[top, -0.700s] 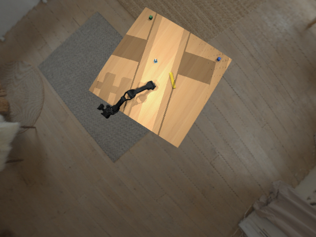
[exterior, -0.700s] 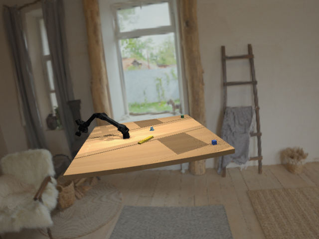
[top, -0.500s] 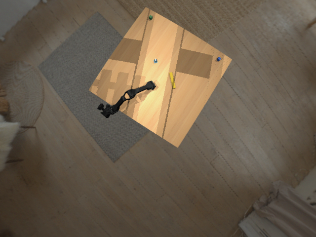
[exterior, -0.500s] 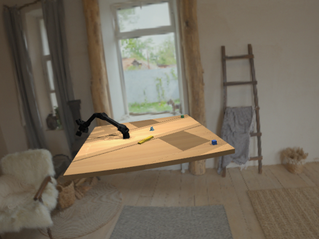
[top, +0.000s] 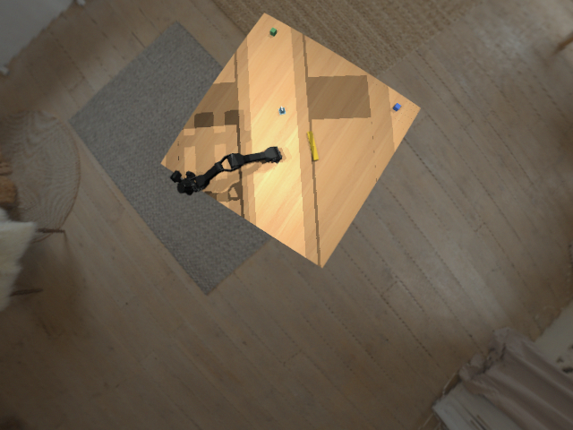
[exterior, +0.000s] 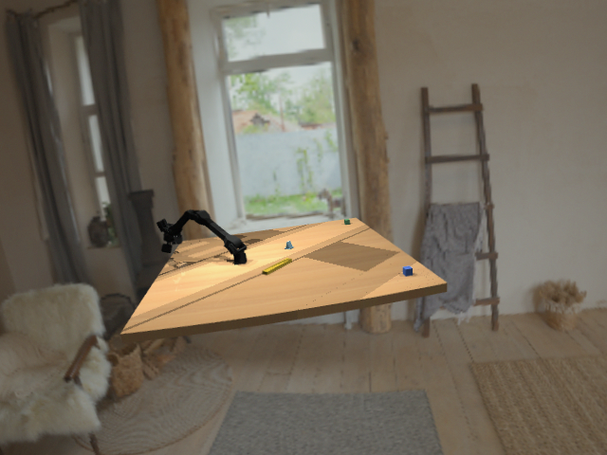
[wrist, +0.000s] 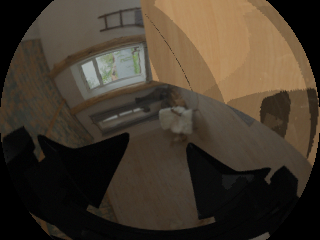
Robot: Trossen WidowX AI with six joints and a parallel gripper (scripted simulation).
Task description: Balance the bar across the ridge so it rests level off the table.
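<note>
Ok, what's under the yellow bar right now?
The yellow bar lies flat on the table, along a dark band of shadow, not on the ridge. The claw is apart, open.

Yellow bar (top: 312,145) flat on table, apart from small blue ridge (top: 281,109).
</note>
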